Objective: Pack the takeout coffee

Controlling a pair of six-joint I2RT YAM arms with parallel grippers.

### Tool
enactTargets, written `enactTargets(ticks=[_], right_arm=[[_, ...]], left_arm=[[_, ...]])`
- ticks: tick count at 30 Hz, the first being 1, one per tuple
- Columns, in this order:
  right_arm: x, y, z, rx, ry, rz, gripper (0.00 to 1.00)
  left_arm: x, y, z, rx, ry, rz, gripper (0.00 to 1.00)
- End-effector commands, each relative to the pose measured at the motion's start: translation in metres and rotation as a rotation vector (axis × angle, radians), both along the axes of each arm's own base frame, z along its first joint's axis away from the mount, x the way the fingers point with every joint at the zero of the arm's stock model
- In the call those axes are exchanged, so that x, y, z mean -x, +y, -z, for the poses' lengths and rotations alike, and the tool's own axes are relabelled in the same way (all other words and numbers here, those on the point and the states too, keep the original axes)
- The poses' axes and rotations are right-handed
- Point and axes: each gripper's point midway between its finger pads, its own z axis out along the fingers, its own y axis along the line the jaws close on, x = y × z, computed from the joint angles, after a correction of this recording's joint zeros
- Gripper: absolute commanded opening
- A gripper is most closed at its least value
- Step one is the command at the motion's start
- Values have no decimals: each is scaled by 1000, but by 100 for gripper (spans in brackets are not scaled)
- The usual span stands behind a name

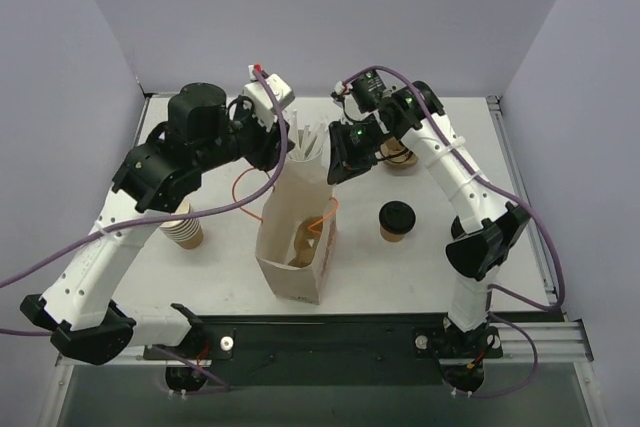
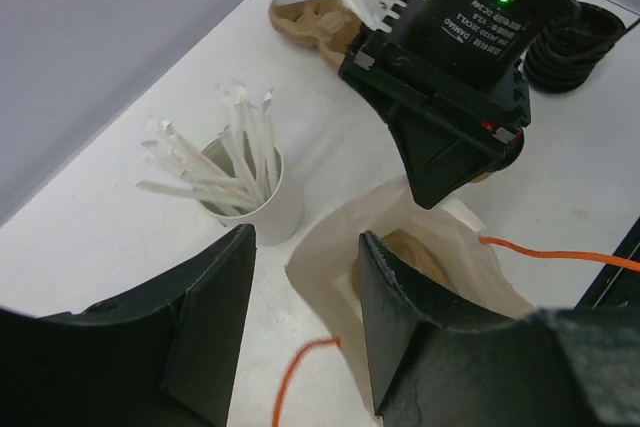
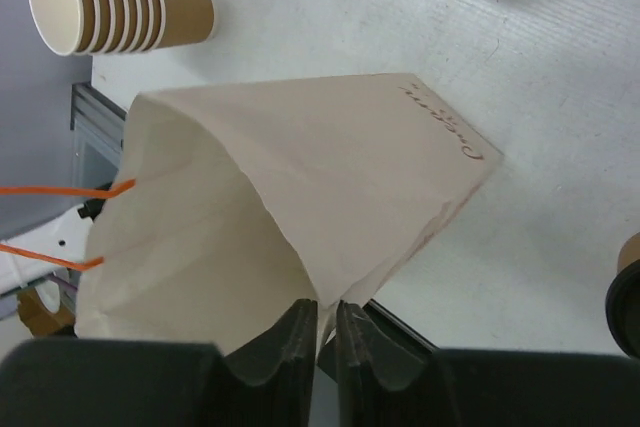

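The takeout coffee [image 1: 396, 220], a brown paper cup with a black lid, stands on the table to the right of the white paper bag [image 1: 295, 237]. The bag stands open with orange handles, and something brown lies inside it [image 2: 420, 257]. My right gripper [image 1: 335, 162] is shut on the bag's rim [image 3: 327, 332] and holds it up. My left gripper [image 2: 305, 317] is part open above the bag's far-left rim. The paper edge [image 2: 330, 277] is still beyond its fingertips, not yet between them.
A white cup of wrapped straws [image 1: 305, 142] stands just behind the bag, between the grippers. A stack of lidless brown cups [image 1: 185, 230] lies at the left. A brown carrier [image 2: 310, 22] and black lids [image 2: 585, 42] are at the back right.
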Motion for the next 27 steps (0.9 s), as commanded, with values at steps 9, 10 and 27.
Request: enactTargets(ticks=[9,10,27], right_arm=[[18,-66,-56,-6,-157,127,59],[14,-73,-57,8,-186,154,59],[34,-157,-48,37,-412,436,59]], left_arm=[[-18,-46,17,-57,-126,332,59],[-15,-48,21,-51,-112,355,60],[-14,-53,100,-195,54,512,58]])
